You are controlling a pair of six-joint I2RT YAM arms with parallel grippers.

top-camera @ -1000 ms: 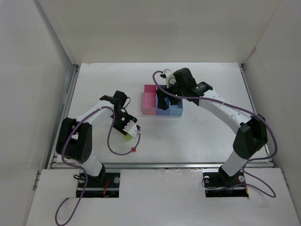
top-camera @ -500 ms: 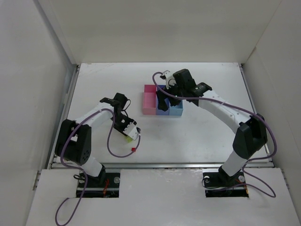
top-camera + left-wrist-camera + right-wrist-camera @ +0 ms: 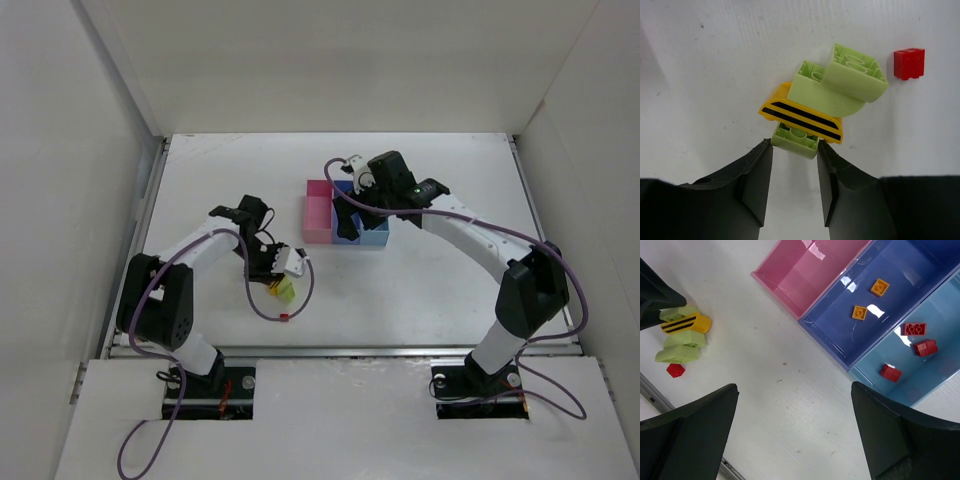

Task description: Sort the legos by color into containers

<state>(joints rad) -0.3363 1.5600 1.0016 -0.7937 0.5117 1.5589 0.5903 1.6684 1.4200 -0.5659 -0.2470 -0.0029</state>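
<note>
Containers (image 3: 318, 232) stand mid-table, far and right of the left arm, with bare table between. Right gripper (image 3: 794, 390) hangs over them, jaws wide, holding nothing. Yellow-green clump (image 3: 840, 85) lies near-left, its long axis running away from the left gripper (image 3: 794, 155), whose jaws pinch its end brick. A loose red brick (image 3: 909, 63) sits just beside it, close to the table's near edge.

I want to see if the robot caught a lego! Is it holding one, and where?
The left gripper pinches the yellow-green lego clump by the small green brick at its end. The right gripper is open and holds nothing.
</note>
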